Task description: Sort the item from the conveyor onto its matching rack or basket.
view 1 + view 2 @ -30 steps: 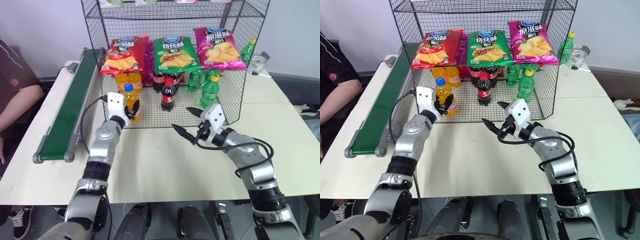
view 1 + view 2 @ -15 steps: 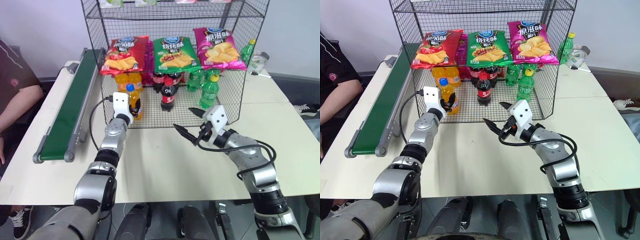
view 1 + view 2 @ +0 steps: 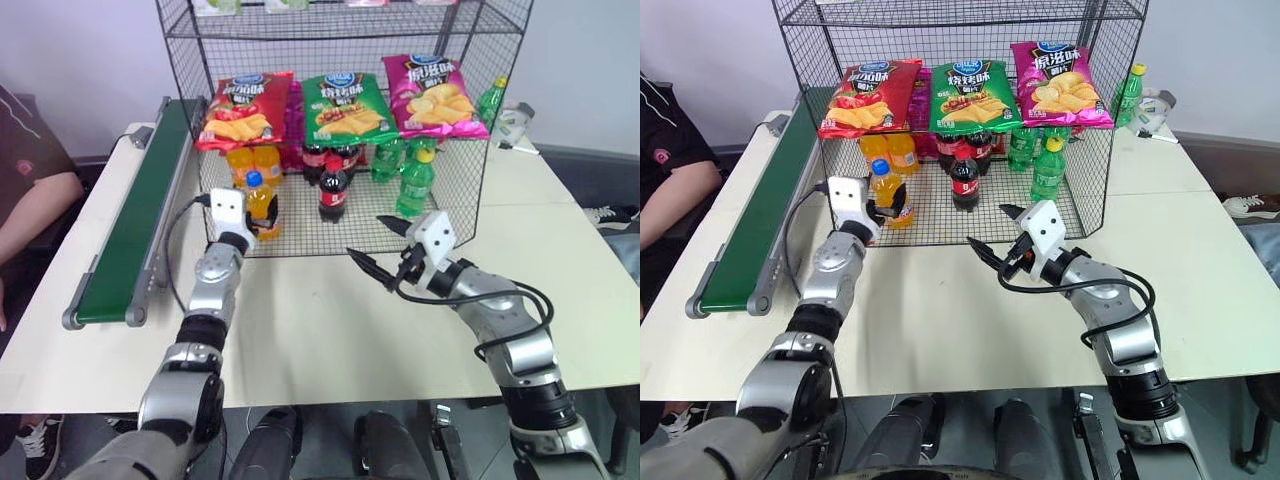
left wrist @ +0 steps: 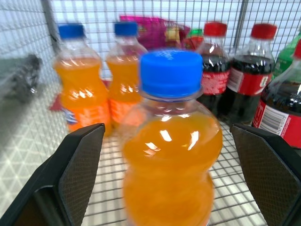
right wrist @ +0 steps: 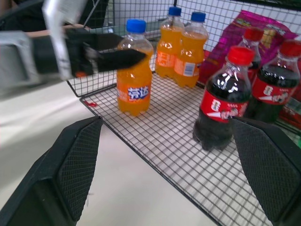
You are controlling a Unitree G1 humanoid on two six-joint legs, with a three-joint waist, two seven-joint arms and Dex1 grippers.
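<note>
With both end effectors spread, orange soda bottle (image 3: 262, 205) stands upright inside rack (image 3: 460, 160)

1. Table (image 3: 330, 330): pale top, bearing the items below.
2. Conveyor (image 3: 130, 235): dark green belt with grey rails, lying along the table's left side.
3. Wire rack (image 3: 460, 150): black mesh cage standing at the table's rear centre; its floor carries orange soda bottles (image 3: 262, 205), cola bottles (image 3: 333, 188) and green bottles (image 3: 415, 180).
4. Second table (image 3: 520, 170): adjoining at rear right, with small items too indistinct to identify.
</note>
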